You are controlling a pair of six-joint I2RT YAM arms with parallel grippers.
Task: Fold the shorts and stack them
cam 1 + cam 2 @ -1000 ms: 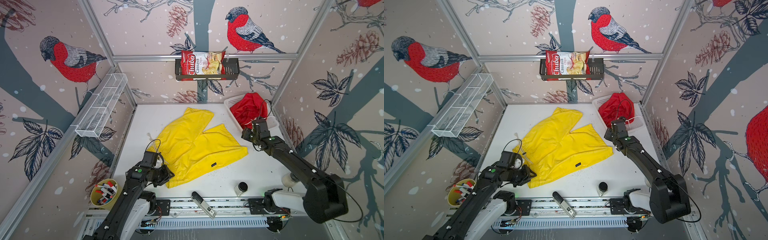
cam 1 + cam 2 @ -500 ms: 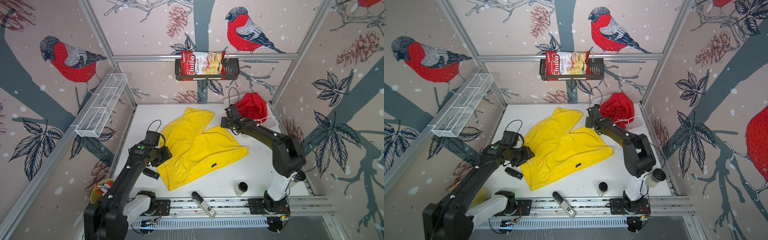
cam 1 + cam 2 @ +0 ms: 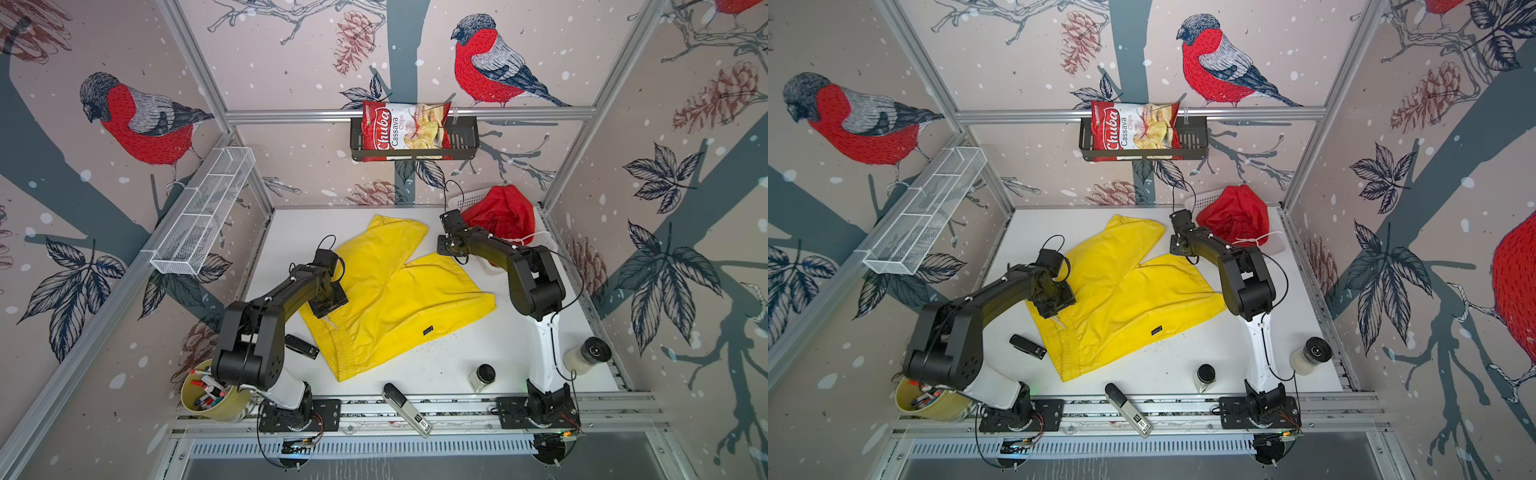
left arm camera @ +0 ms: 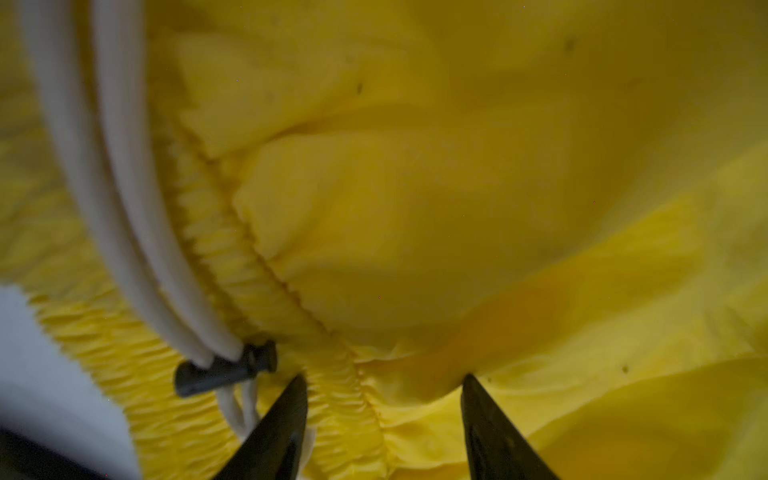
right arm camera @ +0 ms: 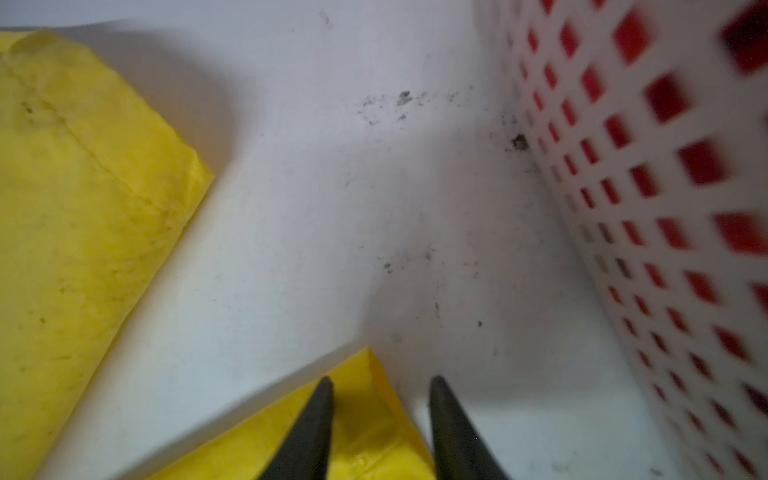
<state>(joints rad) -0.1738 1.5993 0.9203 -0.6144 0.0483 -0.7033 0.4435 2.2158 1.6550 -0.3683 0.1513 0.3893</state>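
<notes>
Two pairs of shorts are showing in both top views. You are looking at the yellow shorts lying flat and spread on the white table. Their legs are fanning toward the back wall, the gathered waistband is facing the front left, and a small black tag is sitting on the nearer leg. The red shorts are sitting crumpled in the white perforated basket at the back right corner, their white drawstring trailing out on the near side. Your left gripper is resting at the waistband's far end, its jaws standing well apart and straddling the ruched elastic, just beside the white cords and their dark toggle; nothing is being pinched. Your right gripper is hovering at the back hem corner of the tagged leg, near the basket. Its jaws are standing narrowly apart with the corner's tip lying between them, not clamped.
</notes>
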